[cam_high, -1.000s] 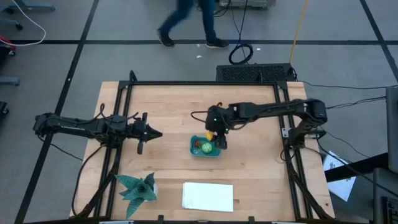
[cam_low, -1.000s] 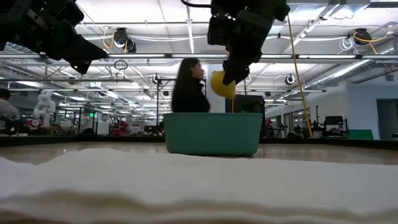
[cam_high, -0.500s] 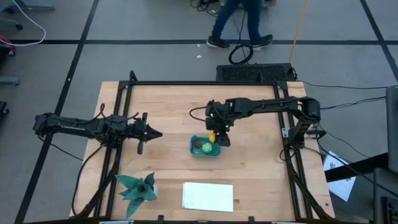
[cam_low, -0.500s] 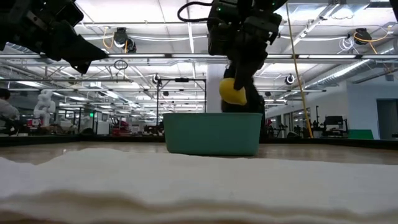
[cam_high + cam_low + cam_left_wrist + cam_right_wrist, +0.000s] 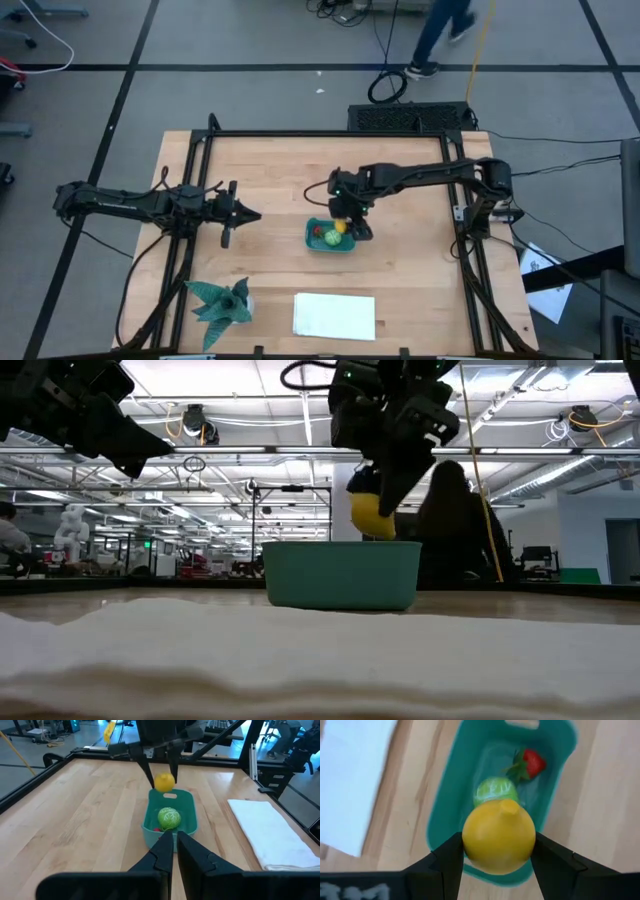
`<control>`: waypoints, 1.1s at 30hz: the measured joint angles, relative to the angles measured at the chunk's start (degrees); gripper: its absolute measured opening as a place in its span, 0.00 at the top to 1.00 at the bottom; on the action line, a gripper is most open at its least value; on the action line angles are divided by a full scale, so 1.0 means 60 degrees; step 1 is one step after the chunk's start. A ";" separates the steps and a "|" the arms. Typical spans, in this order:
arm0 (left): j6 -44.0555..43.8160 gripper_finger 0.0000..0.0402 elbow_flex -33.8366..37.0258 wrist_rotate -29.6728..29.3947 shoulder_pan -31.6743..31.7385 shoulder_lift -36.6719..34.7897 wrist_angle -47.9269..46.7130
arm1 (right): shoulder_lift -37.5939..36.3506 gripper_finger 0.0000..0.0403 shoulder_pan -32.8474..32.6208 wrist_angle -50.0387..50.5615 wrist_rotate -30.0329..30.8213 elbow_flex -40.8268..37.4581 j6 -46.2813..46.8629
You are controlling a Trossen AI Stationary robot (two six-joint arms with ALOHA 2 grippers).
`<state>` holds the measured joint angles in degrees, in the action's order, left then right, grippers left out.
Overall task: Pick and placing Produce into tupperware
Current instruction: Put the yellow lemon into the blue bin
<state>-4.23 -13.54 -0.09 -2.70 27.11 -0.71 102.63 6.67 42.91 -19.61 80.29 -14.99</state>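
Left arm: stretched over the table's left side, well apart from the tub.
Left gripper (image 5: 248, 214): its two fingers are pressed together with nothing between them, and they point toward the tub.
Star-shaped thing (image 5: 222, 302): spiky, teal-green, lying near the table's front-left corner.
White rectangle (image 5: 334, 316): flat, lying at the front edge, just right of the star-shaped thing and in front of the tub.
Tupperware (image 5: 322, 243): small teal tub near the table's middle, standing flat on the wood.
Red piece (image 5: 531, 761): a strawberry-like toy with a green top, lying inside the tub.
Light green piece (image 5: 169, 817): round, lying inside the tub beside the red piece.
Yellow piece (image 5: 499, 835): lemon-shaped, held above the tub's rim, over the end nearer the right arm; not resting on the tub's floor.
Right gripper (image 5: 349, 222): jaws partly spread and clamped on the yellow piece from both sides, hanging directly over the tub.
Right arm: reaches in from the table's right edge toward the middle.
Person (image 5: 450, 520): walks across the floor beyond the far side of the table.
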 joint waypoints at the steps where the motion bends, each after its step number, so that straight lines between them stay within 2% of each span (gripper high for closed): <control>1: -0.0004 0.94 0.0000 0.0003 0.0000 -0.0003 0.0003 | 0.0105 0.54 -0.0033 0.0067 -0.0005 0.0000 -0.0096; 18: -0.0029 0.94 0.0000 -0.0001 0.0000 -0.0002 -0.0137 | 0.1245 0.54 -0.0195 0.0059 -0.0124 -0.0011 -0.0562; 28: 0.0004 0.94 0.0000 -0.0001 0.0000 0.0000 -0.0141 | 0.1333 0.54 -0.0005 0.0048 -0.1187 -0.0007 -0.0907; 33: 0.0000 0.94 0.0000 -0.0001 0.0000 0.0000 -0.0138 | 0.1349 0.54 0.0055 0.0114 -0.1257 -0.0007 -0.1060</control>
<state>-4.23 -13.54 -0.10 -2.70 27.11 -1.54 110.73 7.00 43.59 -27.15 80.25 -21.35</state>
